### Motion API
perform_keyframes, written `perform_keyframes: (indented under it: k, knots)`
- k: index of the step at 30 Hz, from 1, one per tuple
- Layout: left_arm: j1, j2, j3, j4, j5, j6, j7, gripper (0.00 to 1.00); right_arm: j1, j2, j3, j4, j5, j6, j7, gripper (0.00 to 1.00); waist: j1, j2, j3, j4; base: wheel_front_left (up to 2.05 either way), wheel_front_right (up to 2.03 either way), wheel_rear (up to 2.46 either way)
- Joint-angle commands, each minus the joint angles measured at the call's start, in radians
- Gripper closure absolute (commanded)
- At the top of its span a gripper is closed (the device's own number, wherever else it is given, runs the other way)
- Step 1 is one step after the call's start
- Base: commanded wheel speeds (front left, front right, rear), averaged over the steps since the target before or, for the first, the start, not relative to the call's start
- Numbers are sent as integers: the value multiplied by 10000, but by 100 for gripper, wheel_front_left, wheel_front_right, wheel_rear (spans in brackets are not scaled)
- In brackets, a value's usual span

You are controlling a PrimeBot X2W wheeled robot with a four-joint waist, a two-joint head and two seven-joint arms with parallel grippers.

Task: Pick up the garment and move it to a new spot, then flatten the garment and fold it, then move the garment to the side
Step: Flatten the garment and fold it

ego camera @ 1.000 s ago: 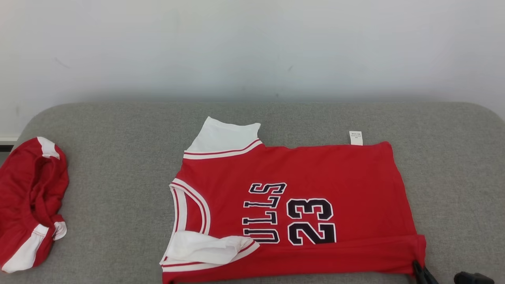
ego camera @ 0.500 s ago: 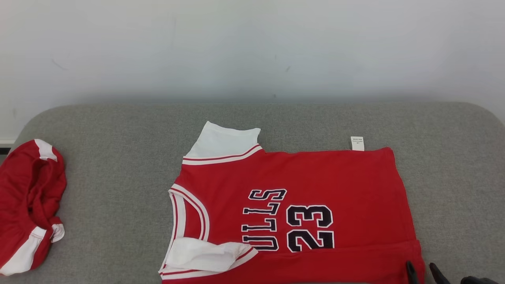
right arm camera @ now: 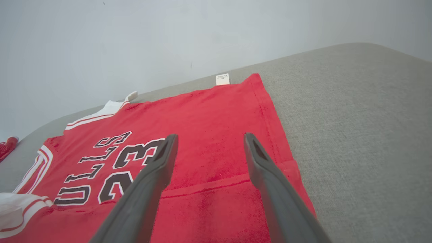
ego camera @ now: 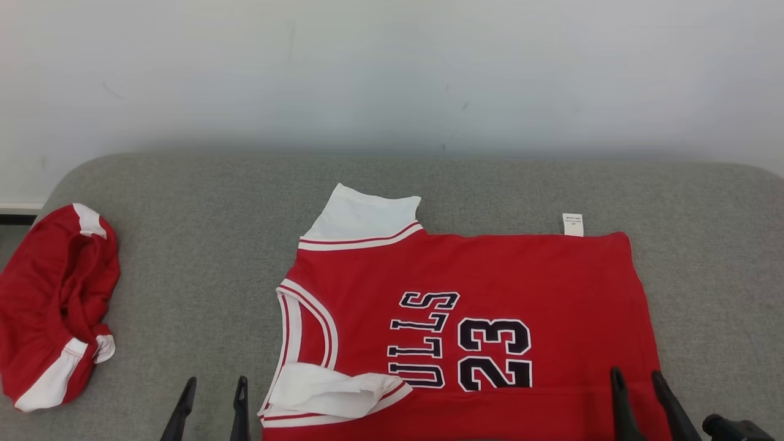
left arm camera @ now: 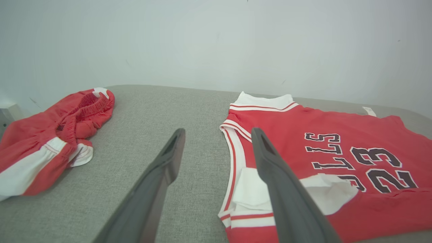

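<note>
Released from the hem corner it pinched a second ago, the right gripper (ego camera: 636,371) now stands with fingers spread and empty over the red basketball jersey with white sleeves and trim (ego camera: 478,269) at five o'clock. The left gripper (ego camera: 217,380), likewise spread and empty, has come into the head view at seven o'clock, just beside the jersey's armhole. The jersey lies flat mid-surface on the grey fabric cushion (ego camera: 196,202). Crumpled red-and-white shorts (ego camera: 49,294) sit at nine o'clock.
</note>
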Motion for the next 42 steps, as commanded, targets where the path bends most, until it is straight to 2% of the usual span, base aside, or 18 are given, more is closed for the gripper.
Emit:
perform_keyframes:
  k: [1, 9, 17, 23, 27, 33, 37, 42]
  knots:
    - [211, -134, 214, -255, 419, -51, -20, 0, 33, 126, -107, -297, -234, 10, -45, 0, 1, 0, 77, 22, 0, 0, 0]
    - [536, -681, 1111, 155, 1477, -500, -23, 0, 333, 675, -433, -1006, -786, 10, -52, 0, 1, 0, 205, -123, 0, 0, 0]
    - [-299, -754, 1589, 605, 1687, -963, -25, 0, -140, 774, -461, -980, -967, 12, -41, 0, 1, 0, 510, -593, 0, 0, 0]
    - [-2156, -86, 1502, 1404, 1723, -1275, -24, 0, -1285, 592, -112, -568, -1064, 10, -42, 0, 1, 0, 1113, -1445, 0, 0, 0]
    - [-3803, 714, 1188, 2357, 1445, -1384, 176, 0, -2465, 501, 283, 14, -1156, 12, -36, 0, 1, 0, 1775, -2114, 0, 0, 0]
    - [-6285, 1806, 237, 2875, 242, -1375, 1489, 0, -4604, 349, 843, 1275, -1055, 10, -38, 0, 1, 0, 2901, -2853, 0, 0, 0]
    - [-7674, 2447, -490, 3263, -495, -1374, 2395, 0, -5832, 331, 1149, 1870, -990, 12, -38, 0, 1, 0, 3472, -3041, 0, 0, 0]
    - [-9170, 2958, -1211, 4007, -1303, -1377, 3294, 0, -7080, 423, 1608, 2372, -914, 12, -38, 0, 1, 0, 4076, -3197, 0, 0, 0]
